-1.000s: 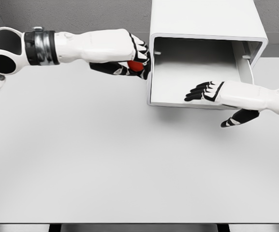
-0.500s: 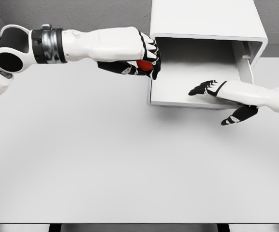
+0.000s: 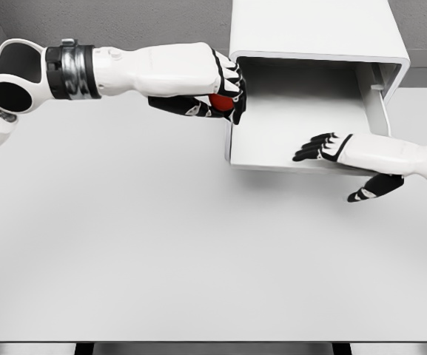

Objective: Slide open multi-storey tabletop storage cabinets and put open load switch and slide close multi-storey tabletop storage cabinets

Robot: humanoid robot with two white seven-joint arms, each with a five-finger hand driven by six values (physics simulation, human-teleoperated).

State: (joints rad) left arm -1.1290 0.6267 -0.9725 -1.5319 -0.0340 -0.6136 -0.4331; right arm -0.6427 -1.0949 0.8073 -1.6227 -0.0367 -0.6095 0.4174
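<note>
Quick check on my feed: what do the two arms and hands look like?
Both arms are glossy white shells. The left arm has a grey ribbed band and a round black shoulder joint. The left hand and right hand have black fingers with white backs.

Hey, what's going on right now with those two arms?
Left robot hand gripping small red object at white drawer edge. Right robot hand open over drawer front. Drawer interior unobstructed.

Left hand [image 3: 217, 92] fingers curled shut; right hand [image 3: 346, 159] fingers spread flat.

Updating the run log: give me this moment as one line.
drawer: open | left robot hand: holds red switch at drawer's left wall | right robot hand: open, on drawer front
</note>
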